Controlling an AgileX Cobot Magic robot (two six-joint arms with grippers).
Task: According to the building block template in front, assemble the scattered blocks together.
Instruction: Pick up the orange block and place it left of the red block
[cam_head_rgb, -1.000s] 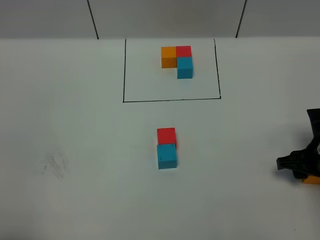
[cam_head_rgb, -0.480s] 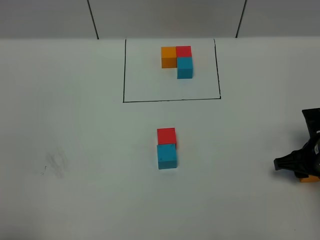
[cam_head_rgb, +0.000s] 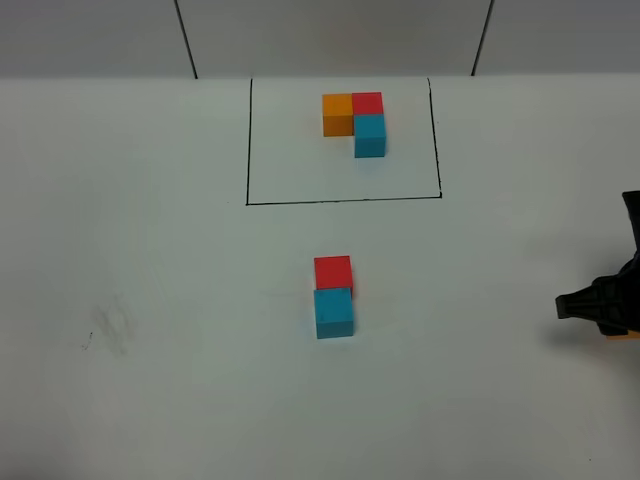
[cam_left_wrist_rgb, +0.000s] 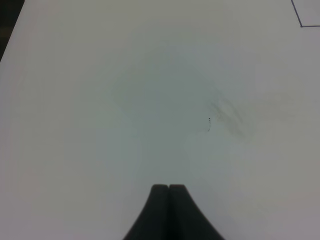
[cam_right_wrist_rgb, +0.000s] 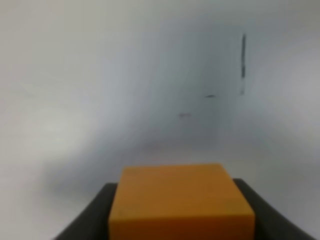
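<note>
One orange cube (cam_right_wrist_rgb: 181, 200) sits pinched in our right claw (cam_head_rgb: 598, 306), left claw (cam_left_wrist_rgb: 169, 210) pressed together. Setting it down askew could shove the red cube (cam_head_rgb: 333, 271).

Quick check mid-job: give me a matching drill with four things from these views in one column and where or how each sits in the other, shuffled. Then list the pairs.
Column A
1. loose orange block
2. loose red block
3. left gripper
4. building block template

Column B
a. inside the black drawn rectangle
b. shut, holding nothing
c. held in the right gripper
d. touching the loose blue block, on its far side

Pairs: 1-c, 2-d, 3-b, 4-a
</note>
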